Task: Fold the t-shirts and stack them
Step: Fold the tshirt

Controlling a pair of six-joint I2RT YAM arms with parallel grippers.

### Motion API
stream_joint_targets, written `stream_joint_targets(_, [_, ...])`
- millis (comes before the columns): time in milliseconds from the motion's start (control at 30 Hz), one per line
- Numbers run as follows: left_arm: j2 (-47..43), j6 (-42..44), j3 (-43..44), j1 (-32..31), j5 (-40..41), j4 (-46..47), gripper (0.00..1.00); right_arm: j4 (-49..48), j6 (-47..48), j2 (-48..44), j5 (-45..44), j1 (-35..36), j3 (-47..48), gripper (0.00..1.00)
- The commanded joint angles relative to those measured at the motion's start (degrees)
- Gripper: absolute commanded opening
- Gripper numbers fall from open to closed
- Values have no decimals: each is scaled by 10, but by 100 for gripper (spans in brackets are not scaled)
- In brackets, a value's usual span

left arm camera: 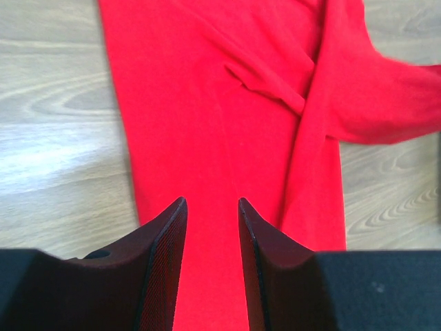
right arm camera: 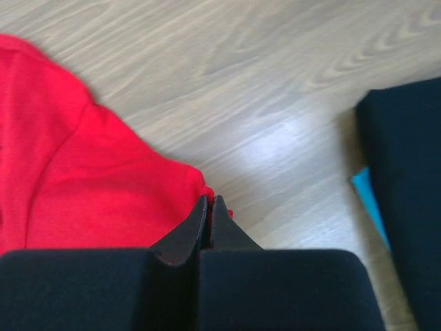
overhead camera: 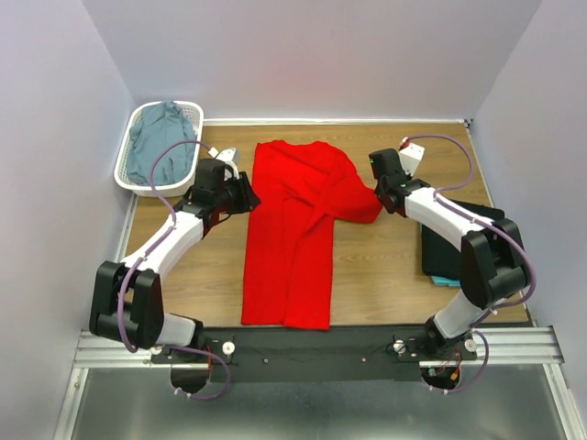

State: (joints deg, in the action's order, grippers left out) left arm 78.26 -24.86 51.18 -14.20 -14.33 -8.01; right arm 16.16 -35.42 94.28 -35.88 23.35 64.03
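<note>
A bright red t-shirt lies lengthwise on the middle of the wooden table, its left side folded in and one sleeve spread to the right. My right gripper is shut on the edge of that sleeve, and a bit of red cloth shows at the tips. My left gripper is at the shirt's upper left edge. It stands open above the red cloth, with nothing pinched between its fingers. A folded black t-shirt lies at the right on a teal one.
At the back left stands a white lattice basket with a grey-blue t-shirt in it. In the right wrist view the black shirt and a teal corner lie close on the right. Grey walls enclose the table.
</note>
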Motion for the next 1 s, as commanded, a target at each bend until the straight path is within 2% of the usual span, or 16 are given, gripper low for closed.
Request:
stream_joint_targets(0, [18,-3,-5,-17,-19,6,43,2,-18,-19,-22,-25,-22,3])
stream_joint_targets(167, [32,-13,-8,-43,-11,7,43,5,-11,-41,-9,-60,-23,5])
stream_joint_targets(433, [50,-26,-18,-67,3,17,41,7,0,-26,20,-103,-9,11])
stream_joint_targets(533, [52,-27,-18,-74,8,17,40,10,7,-7,36,-102,7,26])
stream_joint_targets(567, [54,-27,-18,-74,11,17,39,9,6,-5,50,-102,8,35])
stream_joint_targets(600, [54,-28,-19,-77,14,17,38,9,6,-4,59,-102,11,51])
stream_joint_targets(633, [55,-28,-20,-79,20,16,38,10,9,-1,74,-103,17,55])
stream_joint_targets(700, [56,-31,-20,-83,30,16,34,10,17,0,90,-102,25,59])
stream_joint_targets(833, [70,-42,-12,-103,75,14,32,6,22,13,164,-85,65,59])
stream_joint_targets(967, [106,-60,10,-136,111,13,31,4,31,108,209,-18,169,59])
